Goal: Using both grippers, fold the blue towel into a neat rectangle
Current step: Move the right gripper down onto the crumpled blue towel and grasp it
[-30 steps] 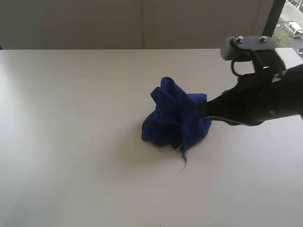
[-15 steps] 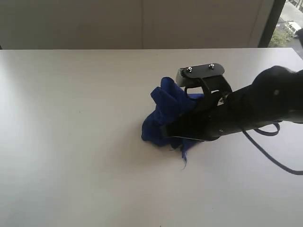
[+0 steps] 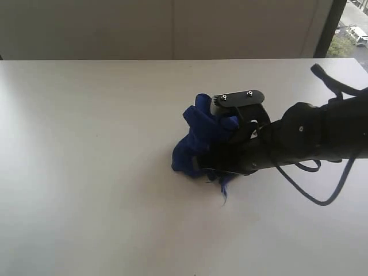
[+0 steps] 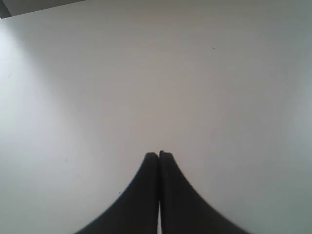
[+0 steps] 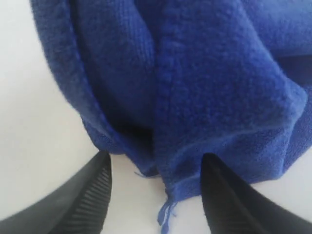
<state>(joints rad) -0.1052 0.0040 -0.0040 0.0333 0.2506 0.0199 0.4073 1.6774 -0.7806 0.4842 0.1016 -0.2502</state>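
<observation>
Towel bunched at mid-table, right jaws spread at its hem

Blue towel [image 3: 207, 144] is lying crumpled on the white table [image 3: 86, 172], a little right of centre in the exterior view. It is sitting as a lumpy heap, not spread flat. With the cloth this bunched, its long axis is not readable. The heap itself is standing taller than wide in that view: one rounded fold is poking up toward the far side of the table, and the base is spreading on the near side. Loose threads [image 3: 223, 195] are trailing from the base toward the near edge.

Right gripper [image 5: 156, 158] is reaching in from the right of the exterior view, its black arm [image 3: 310, 138] lying low over the table and covering the right flank of the heap. A black cable [image 3: 313, 192] is looping beside it. In the right wrist view the jaws are standing wide apart and nothing is being pinched. A thick hemmed fold of the towel is hanging down into the gap between the two fingers [image 5: 92, 195]. Whether either finger is touching the cloth is not clear.

Left gripper [image 4: 158, 156] is hanging over bare table with its two fingers pressed together and nothing between them. The towel is not showing in the left wrist view.
</observation>
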